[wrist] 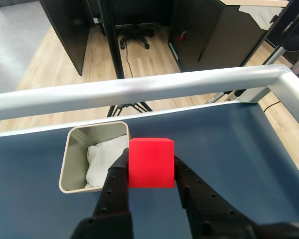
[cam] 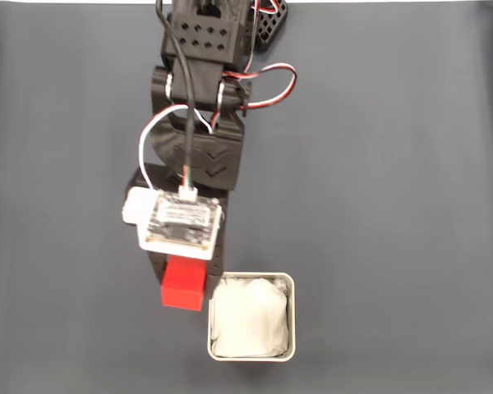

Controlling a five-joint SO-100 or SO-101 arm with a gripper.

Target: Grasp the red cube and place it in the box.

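Note:
The red cube [cam: 183, 284] [wrist: 150, 163] is held between the two black fingers of my gripper [cam: 183, 275] [wrist: 150, 172], which is shut on it. It appears lifted off the dark blue table surface. In the fixed view the cube sits just left of the box [cam: 251, 318], at its upper left corner. The box [wrist: 72, 149] is a square metal tin with a white cloth lining; in the wrist view it lies to the left of the cube, partly behind it. The arm's wrist and camera board [cam: 181, 220] hide the top of the cube in the fixed view.
The arm [cam: 199, 90] reaches down from the top of the fixed view. A metal rail [wrist: 139, 89] borders the table's far edge in the wrist view, with an office floor and chair beyond. Open blue surface [cam: 394, 205] lies to both sides.

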